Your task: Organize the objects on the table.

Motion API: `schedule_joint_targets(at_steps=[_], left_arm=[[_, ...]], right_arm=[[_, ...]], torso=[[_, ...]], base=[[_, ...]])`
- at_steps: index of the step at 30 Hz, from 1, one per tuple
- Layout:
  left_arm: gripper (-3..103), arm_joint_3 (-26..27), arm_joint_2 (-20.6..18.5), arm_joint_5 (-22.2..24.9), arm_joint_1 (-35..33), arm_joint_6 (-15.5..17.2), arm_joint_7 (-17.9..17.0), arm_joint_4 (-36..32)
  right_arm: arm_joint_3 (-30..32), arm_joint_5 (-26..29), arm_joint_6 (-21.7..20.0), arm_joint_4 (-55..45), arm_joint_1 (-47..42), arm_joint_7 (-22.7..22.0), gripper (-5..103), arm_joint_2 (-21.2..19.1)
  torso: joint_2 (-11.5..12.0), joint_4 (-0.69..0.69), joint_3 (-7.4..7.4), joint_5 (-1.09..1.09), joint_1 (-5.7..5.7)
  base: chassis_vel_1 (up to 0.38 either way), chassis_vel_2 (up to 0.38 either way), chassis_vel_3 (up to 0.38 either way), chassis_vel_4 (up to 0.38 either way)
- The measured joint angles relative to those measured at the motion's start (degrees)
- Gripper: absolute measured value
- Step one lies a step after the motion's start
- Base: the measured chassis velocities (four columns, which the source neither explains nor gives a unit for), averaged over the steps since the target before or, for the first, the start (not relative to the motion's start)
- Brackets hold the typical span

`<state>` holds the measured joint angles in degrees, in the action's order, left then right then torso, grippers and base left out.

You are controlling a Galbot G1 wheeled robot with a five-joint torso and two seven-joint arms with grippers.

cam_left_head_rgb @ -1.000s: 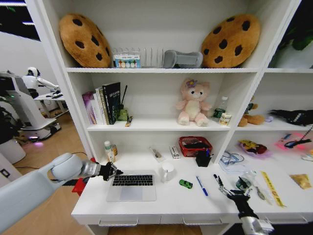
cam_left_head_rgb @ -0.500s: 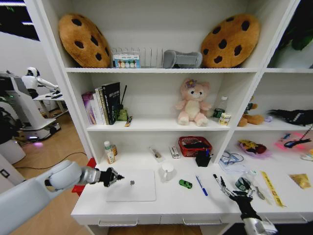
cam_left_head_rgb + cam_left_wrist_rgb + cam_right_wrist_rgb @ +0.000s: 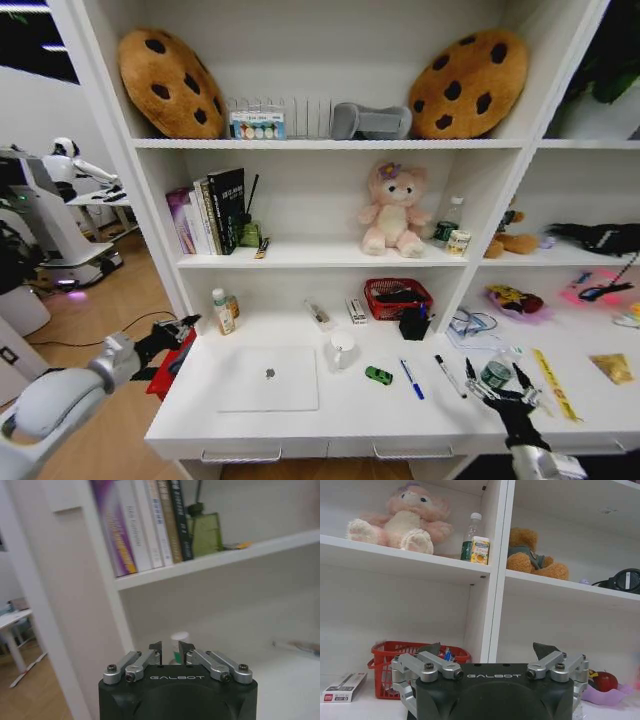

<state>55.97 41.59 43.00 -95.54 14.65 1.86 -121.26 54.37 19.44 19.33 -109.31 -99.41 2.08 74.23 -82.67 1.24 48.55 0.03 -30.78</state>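
The silver laptop [image 3: 268, 378] lies closed on the white table [image 3: 340, 415]. To its right lie the tiny green toy car [image 3: 379, 375], a blue pen [image 3: 411, 380] and a black pen [image 3: 450, 375]. The green-lidded jar [image 3: 496, 374] stands at the front right. My right gripper [image 3: 498, 388] [image 3: 490, 650] is open just in front of the jar, with nothing between its fingers. My left gripper [image 3: 180, 328] [image 3: 171, 647] hangs off the table's left end. Its fingertips are drawn almost together and hold nothing.
A white mug [image 3: 343, 350], a red basket [image 3: 400, 297], a black pen holder [image 3: 414, 323] and a bottle [image 3: 221, 310] stand toward the back of the table. A yellow ruler [image 3: 553, 383] lies at the right. Shelves rise close behind.
The laptop lid has gone from open to closed. My left arm has pulled back leftward off the table. My right gripper has shifted right to the jar and spread its fingers.
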Motion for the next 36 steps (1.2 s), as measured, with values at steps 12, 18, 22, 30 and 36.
schedule_joint_targets(at_steps=[12,18,22,30,36], left_arm=[[60,16.02,22.45,0.63,-9.47,-0.43,-1.69,-8.84],[87,15.08,29.31,-3.21,-13.28,-0.63,-1.58,-15.54],[97,11.36,28.55,-5.55,-13.72,-0.59,-3.35,-18.9],[100,9.47,27.4,-6.44,-14.31,0.55,-4.4,-21.89],[100,9.08,28.38,-7.68,-14.32,0.59,-4.17,-22.23]], right_arm=[[-3.3,-2.84,-1.43,-5.44,-3.05,-1.15,100,0.12],[-5.9,-5.19,-3.24,-10.52,-4.65,-1.62,100,0.29],[-6.68,-6.02,-3.48,-12.4,-6.13,-1.65,100,1.14],[-5.8,-6.06,-1.49,-11.36,-8.31,-1.42,100,2.64],[-5.85,-6.51,-0.91,-10.7,-8.38,-1.29,100,3.14]], torso=[[0.0,0.02,0.0,-0.02,0.01],[-0.01,0.0,0.0,-0.02,0.0],[-0.01,0.02,0.0,-0.03,0.0],[-0.01,0.01,0.0,-0.02,0.0],[0.0,0.01,0.0,-0.03,0.0]], base=[[0.0,0.0,0.0,0.0],[0.0,0.0,0.0,0.0],[0.0,0.0,0.0,0.0],[0.0,0.0,0.0,0.0],[0.0,0.0,0.0,0.0]])
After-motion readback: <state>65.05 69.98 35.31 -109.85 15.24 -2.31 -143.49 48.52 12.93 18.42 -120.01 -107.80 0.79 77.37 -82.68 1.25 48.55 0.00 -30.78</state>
